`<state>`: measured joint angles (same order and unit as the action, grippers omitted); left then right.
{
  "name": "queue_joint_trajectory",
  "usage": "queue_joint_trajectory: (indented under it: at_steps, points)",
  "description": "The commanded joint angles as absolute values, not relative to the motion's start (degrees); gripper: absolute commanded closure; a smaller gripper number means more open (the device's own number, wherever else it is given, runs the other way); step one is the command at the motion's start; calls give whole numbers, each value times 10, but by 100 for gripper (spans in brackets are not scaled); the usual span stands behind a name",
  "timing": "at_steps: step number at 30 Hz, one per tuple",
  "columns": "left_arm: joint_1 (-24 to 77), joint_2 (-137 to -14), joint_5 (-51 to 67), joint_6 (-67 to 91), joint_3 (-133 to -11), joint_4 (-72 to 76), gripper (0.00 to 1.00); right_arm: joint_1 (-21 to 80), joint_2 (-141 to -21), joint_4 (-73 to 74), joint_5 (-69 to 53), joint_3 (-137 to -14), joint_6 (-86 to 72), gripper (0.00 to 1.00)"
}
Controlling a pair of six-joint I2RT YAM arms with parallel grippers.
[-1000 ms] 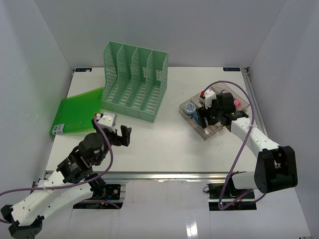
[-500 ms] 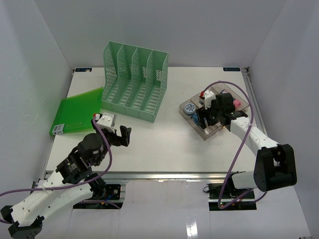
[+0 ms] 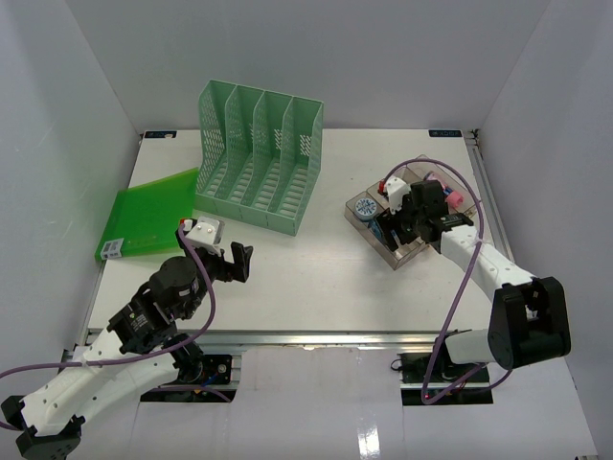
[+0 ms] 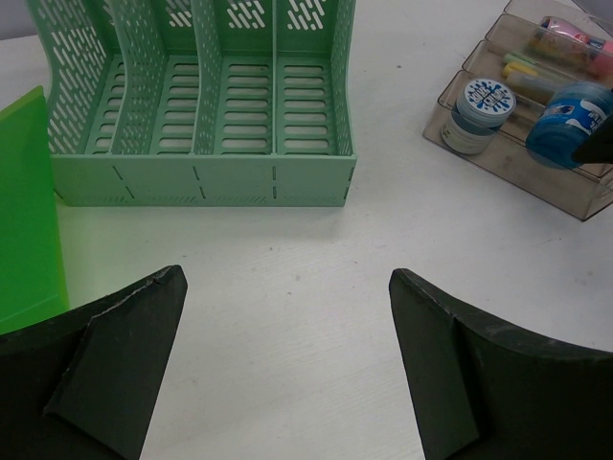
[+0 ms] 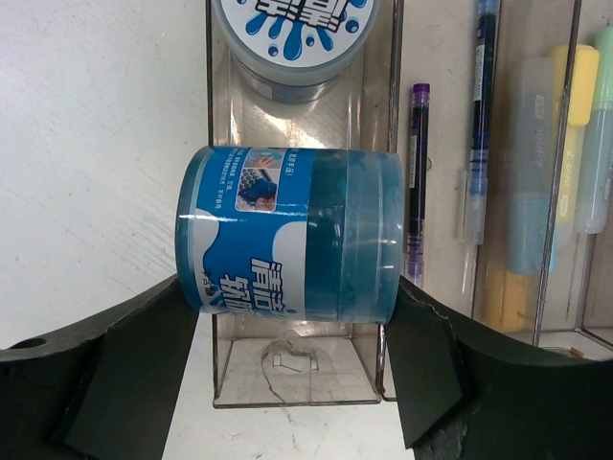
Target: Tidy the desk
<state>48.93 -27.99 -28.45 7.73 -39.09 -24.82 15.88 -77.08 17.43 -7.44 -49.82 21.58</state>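
The white desk [image 3: 316, 278] carries everything. My right gripper [image 5: 292, 287] is shut on a blue jar [image 5: 287, 235] lying sideways between its fingers, one finger at each end. It holds the jar just above the front compartment of the clear tiered tray [image 5: 287, 379]. From above, the right gripper [image 3: 397, 222] is over that tray [image 3: 407, 255] at the right. My left gripper [image 4: 287, 278] is open and empty above bare desk, in front of the green mesh file rack [image 4: 201, 125]; it also shows in the top view [image 3: 237, 261].
A white-lidded jar [image 5: 294, 38] sits in the tray beyond the blue jar. Pens [image 5: 479, 125] and highlighters [image 5: 536, 172] fill the other tray compartments. The green rack [image 3: 259, 158] stands at the back left, and a green folder [image 3: 148, 213] lies left of it.
My right gripper has shifted slightly towards the left over the tray with the blue jar in it. The left arm has not moved.
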Motion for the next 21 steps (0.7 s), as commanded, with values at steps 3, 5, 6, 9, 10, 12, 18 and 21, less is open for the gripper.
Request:
queue_joint_trajectory:
  at_steps: [3, 5, 6, 9, 10, 12, 18, 21]
  points:
    - [487, -278, -279, 75, -390, -242, 2, 174, -754, 172, -58, -522, 244, 18]
    - [488, -278, -279, 75, -390, -242, 2, 176, -748, 181, -71, -526, 242, 11]
    - [488, -278, -279, 76, -390, -242, 2, 176, -746, 185, -77, -529, 241, 10]
    - [488, -278, -279, 76, -390, -242, 2, 176, -732, 201, -87, -548, 237, 10]
    - [488, -277, -279, 76, -390, -242, 2, 176, -726, 206, -89, -557, 237, 10]
    - [488, -277, -280, 78, -389, -242, 2, 176, -709, 212, -91, -575, 237, 10]
    - [488, -261, -289, 103, -380, -233, 2, 170, -637, 206, -196, -572, 282, 10]
    - [488, -248, -331, 149, -378, -236, 2, 161, -613, 207, -322, -533, 326, 10]
